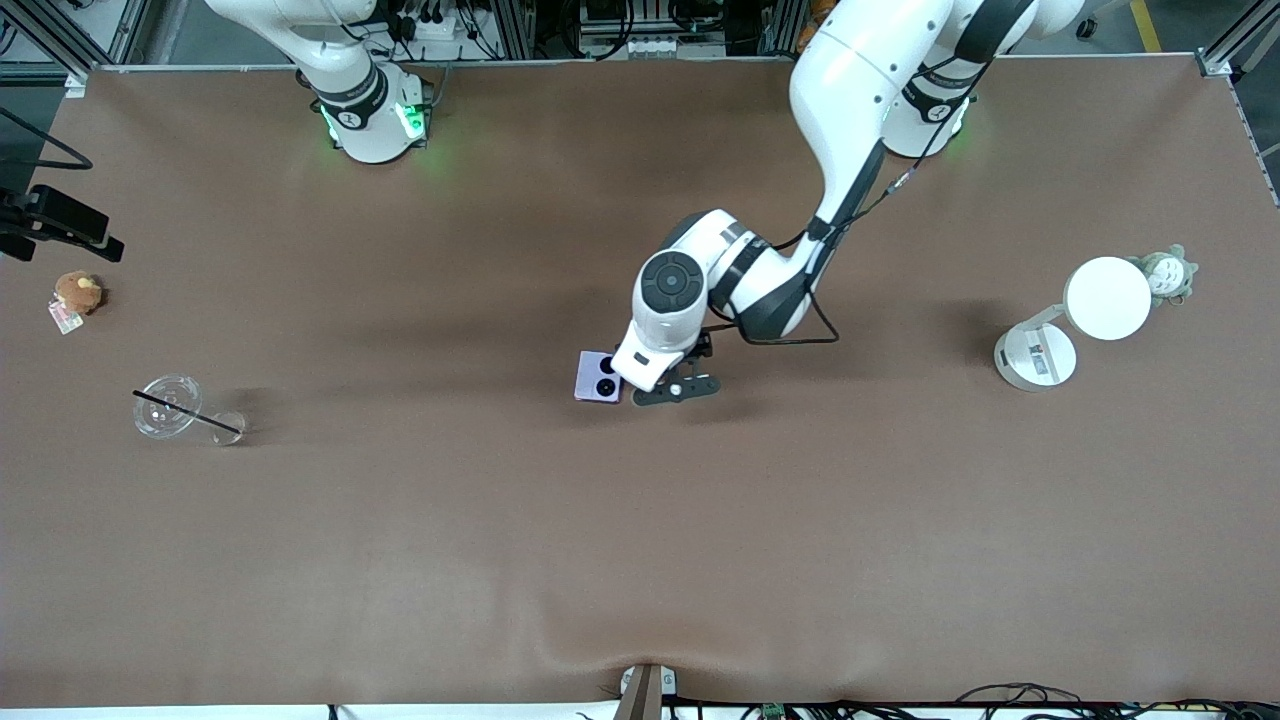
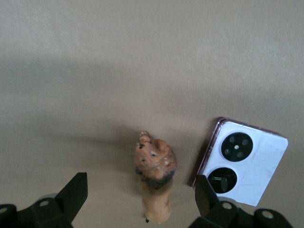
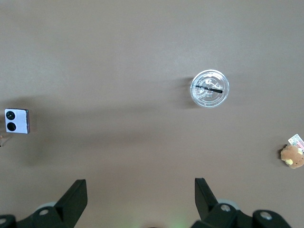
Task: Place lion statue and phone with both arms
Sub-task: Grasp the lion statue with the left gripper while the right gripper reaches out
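While the right arm waits with its end effector spread wide and empty, the left end effector hangs open over the lion statue, just beside the phone mid-surface.

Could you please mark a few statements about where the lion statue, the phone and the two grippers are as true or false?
1. The left gripper is open, with the lion statue between its fingers. True.
2. The phone is lifted off the table. False: it lies flat on it, beside the lion statue.
3. The right gripper is shut on the clear plastic cup. False: it is open and holds nothing.
4. The phone's two camera circles face up. True.
5. The brown plush lies next to the phone. False: it lies at the right arm's end of the table.
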Robot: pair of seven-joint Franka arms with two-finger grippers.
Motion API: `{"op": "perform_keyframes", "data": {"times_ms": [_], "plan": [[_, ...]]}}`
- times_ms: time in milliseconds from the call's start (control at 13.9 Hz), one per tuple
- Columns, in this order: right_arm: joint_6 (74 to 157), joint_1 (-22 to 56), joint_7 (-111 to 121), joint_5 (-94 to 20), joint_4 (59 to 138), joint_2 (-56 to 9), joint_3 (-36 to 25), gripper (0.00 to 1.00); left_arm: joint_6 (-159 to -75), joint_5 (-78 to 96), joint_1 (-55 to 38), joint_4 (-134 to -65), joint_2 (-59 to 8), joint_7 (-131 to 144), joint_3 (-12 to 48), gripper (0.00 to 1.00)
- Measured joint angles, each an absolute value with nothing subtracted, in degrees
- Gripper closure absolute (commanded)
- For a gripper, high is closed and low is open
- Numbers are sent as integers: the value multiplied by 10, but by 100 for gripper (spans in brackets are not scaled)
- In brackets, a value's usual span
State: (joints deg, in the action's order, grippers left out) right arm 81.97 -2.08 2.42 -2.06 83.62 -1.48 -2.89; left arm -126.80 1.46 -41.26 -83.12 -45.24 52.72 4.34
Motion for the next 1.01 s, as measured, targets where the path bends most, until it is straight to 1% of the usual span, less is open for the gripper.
{"op": "perform_keyframes", "data": {"times_ms": [72,144,289,722,866,1010], "plan": [[820,-21,24,-21,836,-15,-29,0,-1269,15,-414,-831,-455,528,43,25],[820,-21,24,-21,836,-15,-29,0,-1269,15,-414,-831,-456,528,43,58],[820,-21,24,-21,836,-15,-29,0,-1269,14,-414,-831,-458,528,42,100],[822,-21,24,-21,836,-15,-29,0,-1271,-2,-408,-822,-457,529,40,100],[823,-20,24,-21,836,-15,-28,0,-1233,-1,-392,-814,-437,529,39,100],[823,-18,21,-22,836,-17,-25,0,-1161,-1,-374,-812,-401,527,37,100]]}}
